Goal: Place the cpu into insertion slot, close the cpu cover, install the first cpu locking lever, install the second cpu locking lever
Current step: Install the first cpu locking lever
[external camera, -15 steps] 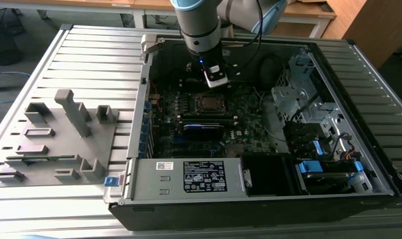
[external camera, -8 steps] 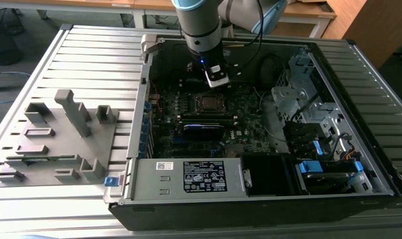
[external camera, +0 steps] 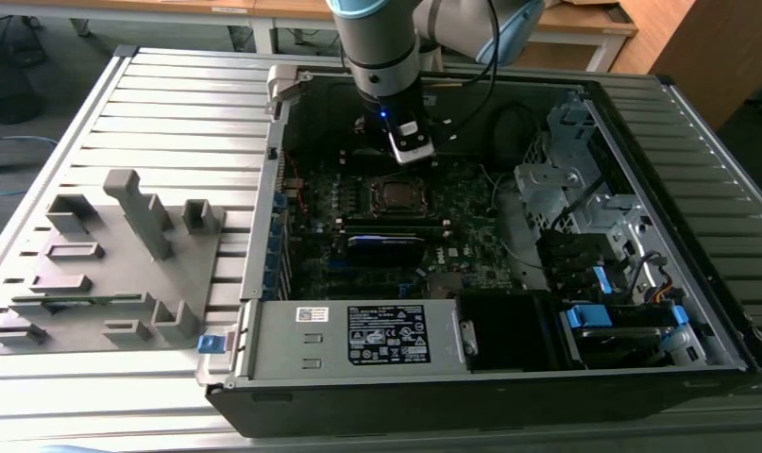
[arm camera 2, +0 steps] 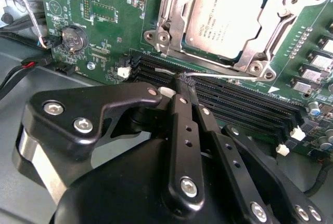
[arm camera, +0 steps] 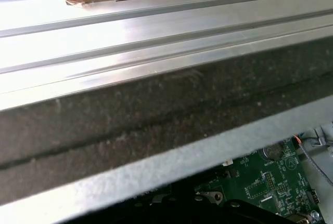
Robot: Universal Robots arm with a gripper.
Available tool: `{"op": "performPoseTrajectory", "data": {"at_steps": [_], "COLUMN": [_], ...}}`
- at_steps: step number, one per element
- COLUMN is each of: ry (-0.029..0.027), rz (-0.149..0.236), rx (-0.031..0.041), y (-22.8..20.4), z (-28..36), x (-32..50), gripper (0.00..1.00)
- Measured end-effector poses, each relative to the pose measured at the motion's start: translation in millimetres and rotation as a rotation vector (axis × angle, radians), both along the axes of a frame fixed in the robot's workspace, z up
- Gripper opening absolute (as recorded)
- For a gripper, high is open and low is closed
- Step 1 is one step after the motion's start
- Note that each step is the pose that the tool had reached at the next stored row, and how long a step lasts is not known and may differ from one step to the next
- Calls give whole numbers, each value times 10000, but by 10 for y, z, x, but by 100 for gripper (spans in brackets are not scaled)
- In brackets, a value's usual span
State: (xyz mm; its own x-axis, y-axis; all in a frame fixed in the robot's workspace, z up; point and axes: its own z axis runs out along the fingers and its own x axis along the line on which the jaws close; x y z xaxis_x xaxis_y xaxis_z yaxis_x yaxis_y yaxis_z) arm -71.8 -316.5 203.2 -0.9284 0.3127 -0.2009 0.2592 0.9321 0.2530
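Observation:
The cpu [arm camera 2: 223, 18], a silver-grey square chip, lies in the insertion slot [external camera: 396, 194] on the green motherboard [arm camera 2: 112, 16]. The silvery cpu cover [arm camera 2: 270, 39] lies flat over it and frames its top. A thin wire locking lever [arm camera 2: 223, 76] runs along the socket's edge beside the memory slots. My gripper [arm camera 2: 182, 83] is shut, and its black fingertips touch one end of that wire. In the exterior view the gripper [external camera: 413, 156] hangs inside the open computer case, just behind the socket.
Long black memory slots [arm camera 2: 244, 104] lie beside the socket, and a coin battery [arm camera 2: 73, 39] and red-black cables [arm camera 2: 21, 68] are nearby. The case walls [arm camera: 156, 130], drive cage [external camera: 569, 189] and power supply [external camera: 355, 335] hem the board in. A grey fixture [external camera: 116, 264] stands on the table at the exterior view's left.

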Motion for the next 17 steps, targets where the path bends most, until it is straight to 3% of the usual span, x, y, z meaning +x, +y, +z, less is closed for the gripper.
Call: {"op": "performPoseTrajectory", "data": {"at_steps": [9, 17], "ry": [-1, 0], "rz": [14, 46], "rx": [-16, -79], "y": [1, 0], "z": [-9, -42], "x": [1, 1], "gripper": [11, 11]}}
